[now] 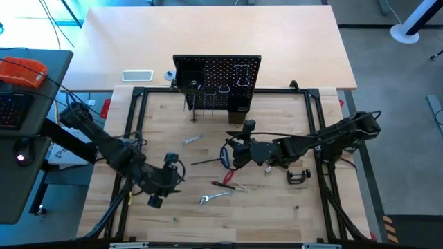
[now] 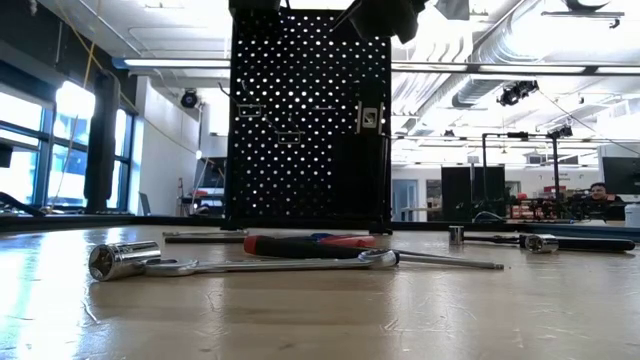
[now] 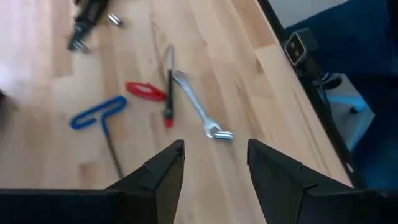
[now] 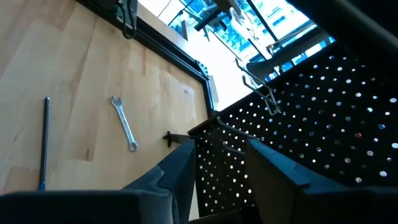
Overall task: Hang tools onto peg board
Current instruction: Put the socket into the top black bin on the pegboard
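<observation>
One peg board (image 1: pixel 217 83) stands upright at the far edge of the table (image 1: pixel 277 218), its long side running across the table, a few metal hooks (image 4: pixel 264 93) on its face. Loose tools lie flat in front of it: two silver wrenches, one (image 1: pixel 192 140) near the board and one (image 1: pixel 215 197) nearer the front edge, its length running left to right; one red-handled screwdriver (image 1: pixel 226 181), slanted; one blue-handled hex key (image 1: pixel 225 156) whose thin shaft points toward the left arm; one black clamp (image 1: pixel 298 177) on the right. Two arms are present. The left gripper (image 1: pixel 166 181) hovers over the left half of the table, fingers (image 3: pixel 163 177) apart and empty. The right gripper (image 1: pixel 234 153) hangs beside the hex key, fingers (image 4: pixel 180 171) apart and empty, facing the board.
</observation>
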`<state>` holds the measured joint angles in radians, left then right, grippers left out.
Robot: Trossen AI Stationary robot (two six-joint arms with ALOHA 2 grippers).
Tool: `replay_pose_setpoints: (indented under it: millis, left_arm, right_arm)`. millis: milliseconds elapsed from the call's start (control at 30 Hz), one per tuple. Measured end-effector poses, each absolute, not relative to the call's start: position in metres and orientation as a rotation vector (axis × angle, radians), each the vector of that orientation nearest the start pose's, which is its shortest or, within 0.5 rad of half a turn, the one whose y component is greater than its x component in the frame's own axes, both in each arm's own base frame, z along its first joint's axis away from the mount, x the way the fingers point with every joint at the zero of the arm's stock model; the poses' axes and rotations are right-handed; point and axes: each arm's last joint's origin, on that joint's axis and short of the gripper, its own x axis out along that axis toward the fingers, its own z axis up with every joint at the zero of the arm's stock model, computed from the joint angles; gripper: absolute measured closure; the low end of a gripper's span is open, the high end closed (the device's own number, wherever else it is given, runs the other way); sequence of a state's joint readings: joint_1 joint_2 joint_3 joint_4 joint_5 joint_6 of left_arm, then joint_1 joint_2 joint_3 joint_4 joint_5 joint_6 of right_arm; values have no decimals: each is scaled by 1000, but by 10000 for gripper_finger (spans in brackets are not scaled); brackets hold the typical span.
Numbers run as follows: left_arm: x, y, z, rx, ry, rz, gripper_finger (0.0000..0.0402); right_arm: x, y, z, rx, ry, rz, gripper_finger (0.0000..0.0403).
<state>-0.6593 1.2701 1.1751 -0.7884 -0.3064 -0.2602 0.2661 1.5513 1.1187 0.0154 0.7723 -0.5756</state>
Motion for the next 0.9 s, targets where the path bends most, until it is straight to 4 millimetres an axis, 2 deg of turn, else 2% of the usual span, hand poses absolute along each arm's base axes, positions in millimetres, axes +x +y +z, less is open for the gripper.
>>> replay_pose_setpoints:
  millis: [367, 667, 900]
  left_arm:
    - [184, -179, 237, 103, 880, -257, 234]
    - [189, -212, 191, 123, 963, -383, 234]
    - [183, -232, 167, 178, 999, -424, 234]
  right_arm:
    - [337, 70, 284, -745, 498, -385, 269]
    - [338, 65, 283, -743, 506, -398, 269]
    - [339, 60, 283, -708, 499, -383, 269]
